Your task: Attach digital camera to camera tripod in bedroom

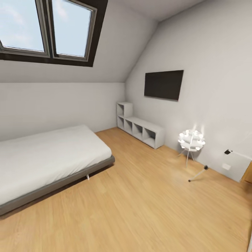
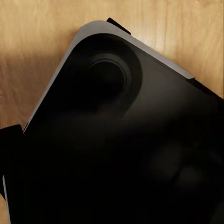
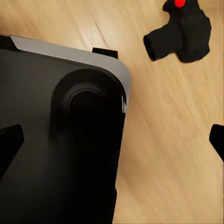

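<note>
The left gripper point(image 2: 107, 149) hangs over the robot's own base point(image 2: 116, 140), a black body with a grey rim point(image 2: 60, 65) on the plank floor point(image 2: 42, 28). One dark finger point(image 2: 10, 144) stands out. Its partner is lost against the black below, so I cannot tell whether this pair is parted or closed.

The right gripper point(image 3: 113, 142) is released. Its fingers point(image 3: 10, 144) sit wide apart with nothing between them. The digital camera point(image 3: 179, 30) lies on the floor beyond the fingertips, nearer the finger that is cut off at the picture's edge and well apart from both. It touches neither the fingers nor the base.

The camera looks small, rigid and light, with its red dot at the top edge of the picture. Its lens barrel juts out to one side. I would pinch across the flat sides of the boxy body, not the barrel, because the smooth shell may slip and the lens is the fragile part. Its underside, where a mount would go, is hidden.

In the head view of the bedroom, beyond the bed point(image 1: 45, 154), the white shelves point(image 1: 141, 129) and the flower-shaped lamp point(image 1: 191, 140), a thin silver rod with black ends is probably the camera tripod point(image 1: 198, 174). It is too small to make out the legs, the head or the handle.
</note>
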